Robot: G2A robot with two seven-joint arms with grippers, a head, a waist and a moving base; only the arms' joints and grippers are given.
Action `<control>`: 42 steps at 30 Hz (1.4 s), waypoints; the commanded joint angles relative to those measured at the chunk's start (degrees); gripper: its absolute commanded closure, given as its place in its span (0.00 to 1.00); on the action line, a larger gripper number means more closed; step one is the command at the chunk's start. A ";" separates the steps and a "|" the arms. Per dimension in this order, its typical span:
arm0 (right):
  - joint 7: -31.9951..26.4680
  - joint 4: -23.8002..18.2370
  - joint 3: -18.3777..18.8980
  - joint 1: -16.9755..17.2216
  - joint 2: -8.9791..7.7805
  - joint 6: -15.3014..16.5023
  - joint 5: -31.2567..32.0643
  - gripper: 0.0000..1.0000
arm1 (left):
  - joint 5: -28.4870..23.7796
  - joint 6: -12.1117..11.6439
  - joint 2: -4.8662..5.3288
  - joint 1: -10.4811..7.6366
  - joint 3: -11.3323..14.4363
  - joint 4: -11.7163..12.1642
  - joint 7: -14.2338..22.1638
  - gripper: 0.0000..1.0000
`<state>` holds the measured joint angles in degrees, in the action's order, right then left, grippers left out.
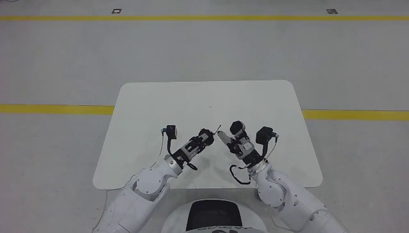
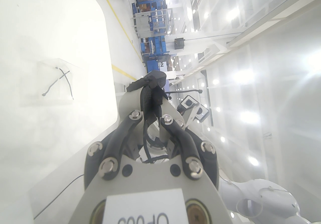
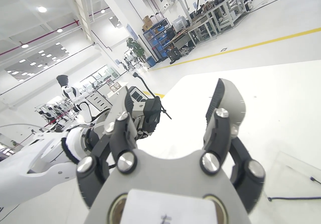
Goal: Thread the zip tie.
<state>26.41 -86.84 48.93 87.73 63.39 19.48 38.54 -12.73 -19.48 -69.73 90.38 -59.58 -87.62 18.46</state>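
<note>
The left tool (image 1: 206, 136) pinches the zip tie (image 1: 217, 129) tight, and the thin black tip pokes out toward the right tool (image 1: 229, 135), which is spread wide and near it. Both hang over the middle of the worktop (image 1: 192, 99) — well apart from its near edge, the far edge and both sides. A clear bag (image 2: 56, 79) with more black ties lies flat on the worktop, away from both tools.

One table (image 1: 255, 99). Two grippers: left gripper (image 1: 208, 135), right gripper (image 1: 229, 135). Three black ties: one zip tie (image 3: 165, 112) at frame centre, and two crossed ties (image 2: 64, 74) at mid-left on one clear sheet (image 2: 45, 69).
</note>
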 commanded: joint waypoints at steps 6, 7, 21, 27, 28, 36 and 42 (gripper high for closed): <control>0.01 0.02 -0.01 -0.01 0.01 0.00 -0.01 0.00 | 0.00 0.00 0.00 0.00 0.00 0.00 0.00 1.00; -0.08 0.04 0.08 0.02 0.02 0.00 -0.34 0.00 | -0.10 0.10 -0.01 -0.03 0.03 -0.03 -0.03 1.00; -34.39 -9.86 9.55 2.51 -6.28 0.00 -44.03 0.00 | -19.46 0.00 0.76 0.32 -3.69 2.04 16.15 1.00; -51.20 -7.43 15.44 2.55 -5.11 0.00 -50.57 0.00 | -19.20 0.00 0.58 -0.08 -3.82 2.93 16.68 1.00; -53.27 -6.87 15.81 2.20 -4.57 0.00 -50.92 0.00 | -19.13 0.00 0.52 -0.14 -3.80 3.00 16.66 1.00; -56.80 -6.33 15.84 1.51 -3.91 0.00 -50.65 0.00 | -16.35 0.00 0.28 -0.43 -3.51 2.50 16.33 1.00; -57.52 -6.61 15.47 1.48 -3.82 0.00 -51.48 0.00 | -18.41 0.44 0.18 -0.60 -3.24 2.50 16.38 1.00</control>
<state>-30.48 -93.25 64.69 89.23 59.50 19.48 -12.23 -29.69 -19.23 -69.49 89.88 -62.93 -85.18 34.74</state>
